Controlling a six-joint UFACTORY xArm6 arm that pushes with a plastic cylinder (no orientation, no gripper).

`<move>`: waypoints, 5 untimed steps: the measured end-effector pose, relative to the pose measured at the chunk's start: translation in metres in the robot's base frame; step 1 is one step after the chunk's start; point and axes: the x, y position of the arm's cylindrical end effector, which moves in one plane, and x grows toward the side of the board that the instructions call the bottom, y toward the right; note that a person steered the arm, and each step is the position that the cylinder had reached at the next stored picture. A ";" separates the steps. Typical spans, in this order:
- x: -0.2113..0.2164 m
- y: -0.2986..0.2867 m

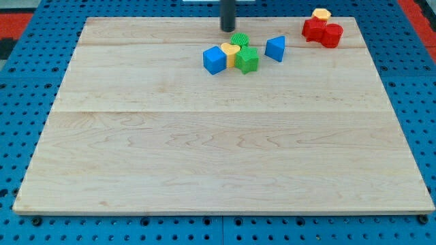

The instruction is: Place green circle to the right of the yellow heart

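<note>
The green circle (240, 39) sits near the view's top centre, just above the yellow heart (230, 52) and touching it. A second green block (247, 60), star-like, lies against the heart's lower right. A blue cube (214, 59) touches the heart's left. My tip (227, 29) is a dark rod ending just to the upper left of the green circle, close to it; contact cannot be told.
A blue triangle (275, 47) lies right of the cluster. Two red blocks (321, 30) with a small yellow block (321, 13) above them sit at the view's top right. The wooden board (218, 150) lies on a blue pegboard.
</note>
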 end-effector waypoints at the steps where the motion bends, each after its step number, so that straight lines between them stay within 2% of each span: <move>1: 0.018 0.000; 3: 0.058 0.003; 5: 0.118 0.003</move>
